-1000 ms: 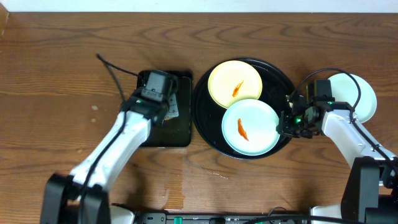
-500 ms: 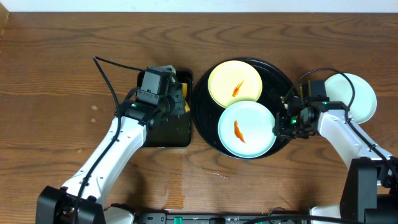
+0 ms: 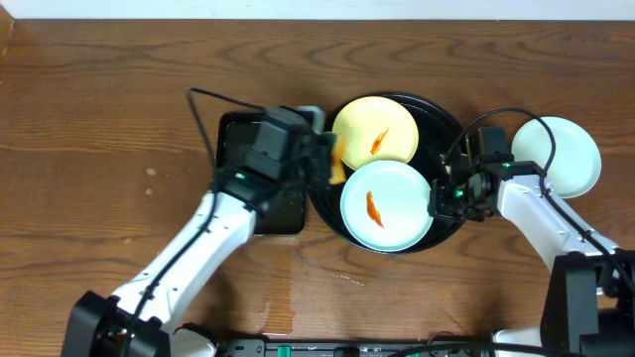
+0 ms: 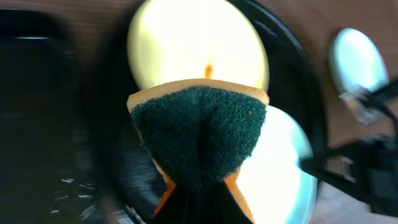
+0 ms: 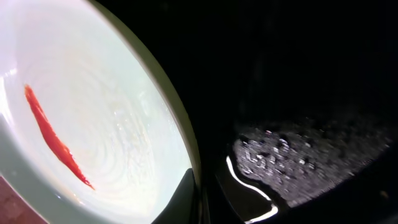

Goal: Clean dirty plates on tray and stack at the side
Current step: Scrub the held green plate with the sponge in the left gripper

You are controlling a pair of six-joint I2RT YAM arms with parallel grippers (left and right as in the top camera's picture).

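Gripping the right rim of a pale blue plate [image 3: 385, 206], the right gripper [image 3: 438, 198] is clamped tight on it; this plate, streaked with red sauce, lies at the near side of the round black tray [image 3: 446, 121]. The left gripper [image 3: 323, 159] pinches a green-faced sponge [image 4: 199, 134] above the tray's left edge. Farther back lies a smeared yellow plate [image 3: 375, 131]. A second blue plate [image 3: 571, 154] sits on the wooden worktop [image 3: 99, 119], right of the tray.

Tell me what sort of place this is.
Probably a lab bench for robot dishwashing trials, not a real kitchen: a wooden table, a sauce-smeared yellow plate and mint-blue plate on a black tray, a sponge in the left gripper.
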